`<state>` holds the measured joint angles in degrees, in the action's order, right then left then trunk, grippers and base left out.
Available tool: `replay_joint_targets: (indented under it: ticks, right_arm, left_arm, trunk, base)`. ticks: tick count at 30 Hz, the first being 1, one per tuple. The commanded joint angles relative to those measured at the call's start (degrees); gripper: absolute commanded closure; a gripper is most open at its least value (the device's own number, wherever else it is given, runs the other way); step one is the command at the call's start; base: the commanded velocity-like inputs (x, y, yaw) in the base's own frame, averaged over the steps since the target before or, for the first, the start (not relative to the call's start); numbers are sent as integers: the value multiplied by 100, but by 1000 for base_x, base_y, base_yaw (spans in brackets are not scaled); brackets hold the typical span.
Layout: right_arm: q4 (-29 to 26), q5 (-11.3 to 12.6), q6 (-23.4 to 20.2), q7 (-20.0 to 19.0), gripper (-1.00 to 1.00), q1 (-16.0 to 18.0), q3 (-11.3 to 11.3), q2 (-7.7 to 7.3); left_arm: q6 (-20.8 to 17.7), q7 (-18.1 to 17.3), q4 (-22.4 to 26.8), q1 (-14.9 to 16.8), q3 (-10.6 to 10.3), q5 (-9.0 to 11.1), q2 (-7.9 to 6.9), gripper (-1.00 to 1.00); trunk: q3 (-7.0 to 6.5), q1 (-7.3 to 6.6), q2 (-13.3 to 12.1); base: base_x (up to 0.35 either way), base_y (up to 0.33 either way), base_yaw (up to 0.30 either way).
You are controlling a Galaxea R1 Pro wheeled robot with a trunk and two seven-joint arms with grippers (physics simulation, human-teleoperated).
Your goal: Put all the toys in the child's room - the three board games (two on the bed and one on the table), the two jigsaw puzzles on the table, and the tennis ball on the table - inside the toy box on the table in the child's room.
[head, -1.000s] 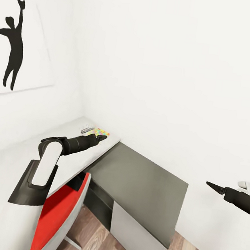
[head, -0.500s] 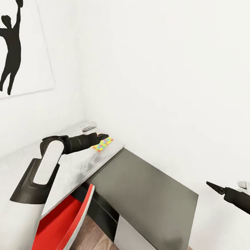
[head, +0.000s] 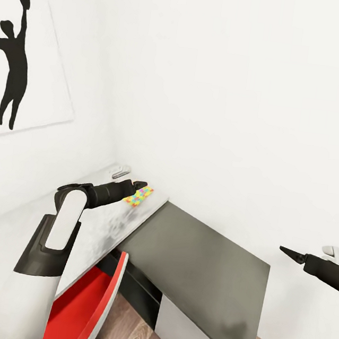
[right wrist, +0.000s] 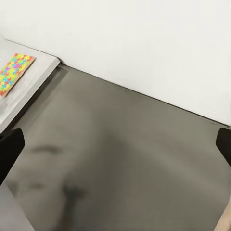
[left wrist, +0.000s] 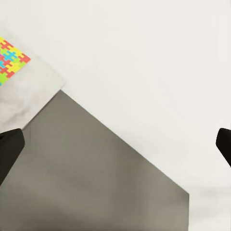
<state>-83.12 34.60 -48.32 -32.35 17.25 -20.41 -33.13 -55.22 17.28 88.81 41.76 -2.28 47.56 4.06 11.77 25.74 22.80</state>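
I am holding my left gripper (head: 138, 185) out over the long desk with the pale grey-white top and dark grey side panel (head: 103, 225), its fingers spread wide and gripping nothing. The thin multicolour jigsaw puzzle board (head: 139, 195) is lying flat near the desk's end, just beside those fingertips. My right gripper (head: 292, 254) is hanging well apart beside the white wall (head: 243, 93), likewise parted and empty
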Motion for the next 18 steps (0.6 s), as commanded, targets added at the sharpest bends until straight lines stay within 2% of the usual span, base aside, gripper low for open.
replay_joint_targets:
  ticks: [1, 12, 18]
  right_arm:
    - [-1, 3, -37, -17, -100, 7, -7, 0]
    - [-2, 3, -35, -17, -100, 1, -7, 0]
    - [-3, 3, -30, -17, -100, -1, -7, 2]
  left_arm:
    - [-15, 59, 5, 6, 0, 61, 1, -100]
    - [-15, 56, 5, 8, 0, 61, -17, -100]
    - [-15, 56, 5, 8, 0, 61, -20, -100]
  trunk:
    - [12, 4, 12]
    - [12, 4, 12]
    - [12, 4, 12]
  base:
    - [115, 3, 0]
    - [236, 1, 0]
    - [116, 0, 0]
